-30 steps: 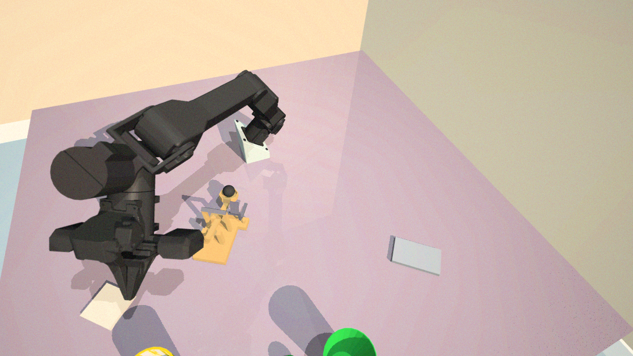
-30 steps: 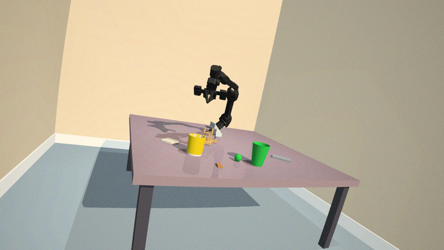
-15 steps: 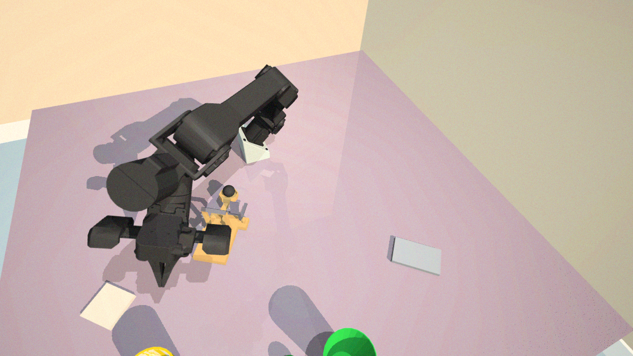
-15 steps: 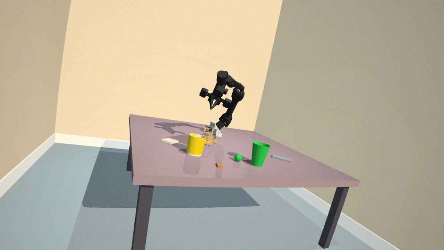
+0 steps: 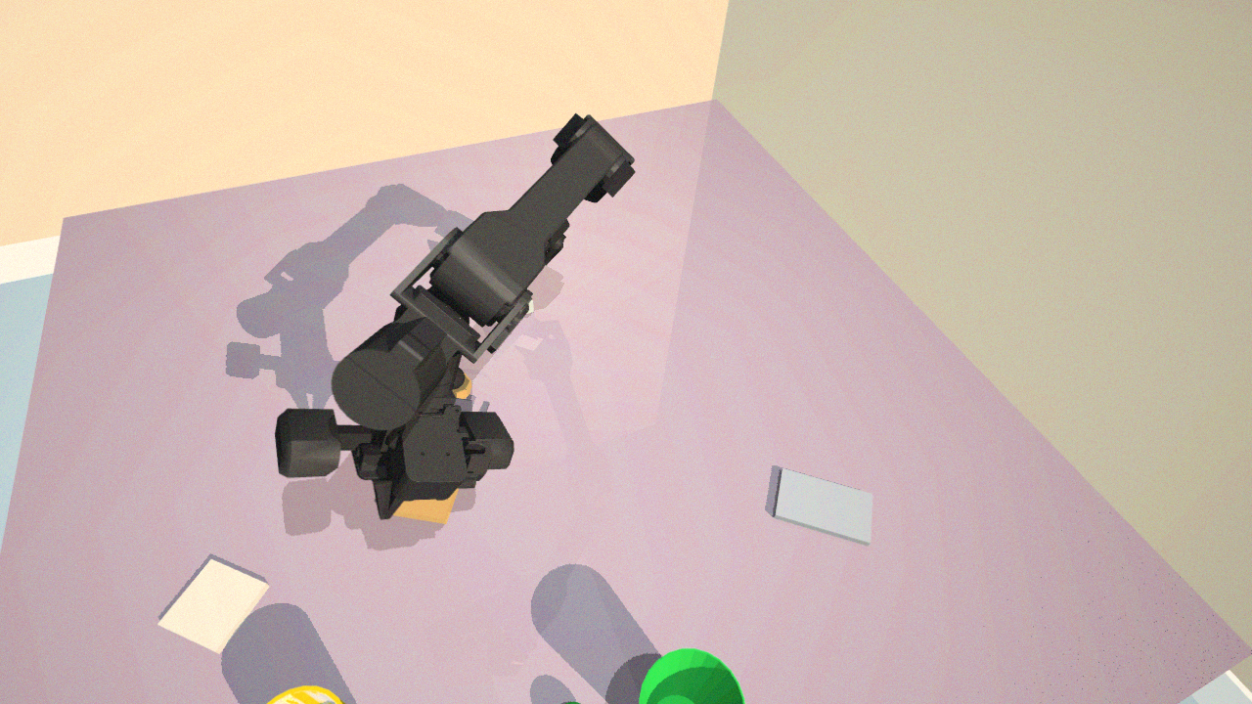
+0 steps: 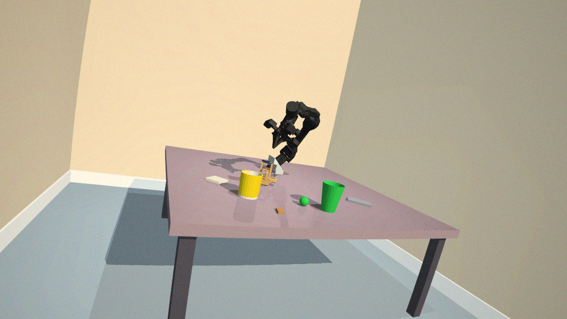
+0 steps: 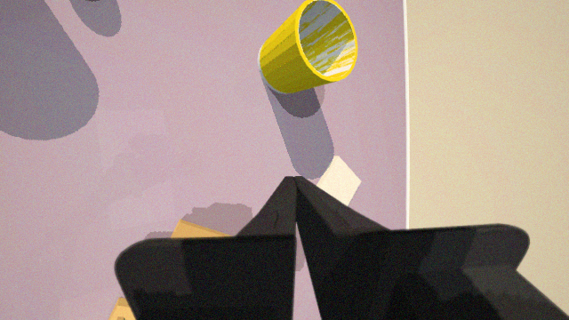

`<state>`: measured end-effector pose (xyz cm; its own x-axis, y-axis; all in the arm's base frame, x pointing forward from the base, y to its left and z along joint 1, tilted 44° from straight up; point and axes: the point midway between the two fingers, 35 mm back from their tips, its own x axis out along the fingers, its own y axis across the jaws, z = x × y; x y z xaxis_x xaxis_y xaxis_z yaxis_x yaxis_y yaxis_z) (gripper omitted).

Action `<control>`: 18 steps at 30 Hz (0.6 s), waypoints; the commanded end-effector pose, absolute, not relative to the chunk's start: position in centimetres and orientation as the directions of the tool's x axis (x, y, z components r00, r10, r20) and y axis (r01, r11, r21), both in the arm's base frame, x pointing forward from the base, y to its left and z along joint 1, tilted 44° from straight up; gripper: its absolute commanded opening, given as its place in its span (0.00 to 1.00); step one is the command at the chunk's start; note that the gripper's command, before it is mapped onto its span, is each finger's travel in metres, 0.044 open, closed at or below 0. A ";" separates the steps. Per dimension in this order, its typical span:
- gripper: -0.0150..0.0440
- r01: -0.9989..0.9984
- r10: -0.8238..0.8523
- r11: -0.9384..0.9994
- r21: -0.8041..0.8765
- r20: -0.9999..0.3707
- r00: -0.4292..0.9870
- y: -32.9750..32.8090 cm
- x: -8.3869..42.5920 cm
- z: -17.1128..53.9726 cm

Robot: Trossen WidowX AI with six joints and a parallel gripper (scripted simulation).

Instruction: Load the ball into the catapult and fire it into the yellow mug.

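Observation:
The yellow mug (image 5: 303,696) (image 6: 249,185) (image 7: 284,67) stands upright on the table (image 5: 875,368) (image 6: 222,222). The orange-tan catapult (image 5: 425,510) (image 6: 268,181) (image 7: 193,228) stands behind it, partly hidden under the arm in the top view. A dark ball (image 5: 458,379) shows partly at the catapult's cup end. My gripper (image 5: 384,515) (image 6: 274,147) (image 7: 292,184) is shut with its fingertips together and nothing between them. It hangs above the catapult, with its tips near the base's mug-side end as seen from above. A separate green ball (image 6: 304,201) lies on the table.
A green cup (image 5: 692,681) (image 6: 332,197) stands right of the green ball. A cream slab (image 5: 214,603) (image 6: 216,179) (image 7: 340,180) lies near the mug. A grey slab (image 5: 823,506) (image 6: 358,201) lies farther right. A small orange block (image 6: 279,211) lies toward the table's front edge.

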<state>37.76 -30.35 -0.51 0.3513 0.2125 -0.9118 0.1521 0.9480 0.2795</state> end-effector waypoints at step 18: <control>0.25 -0.378 0.204 0.907 0.188 -0.979 0.004 -21.1 30.7 0.7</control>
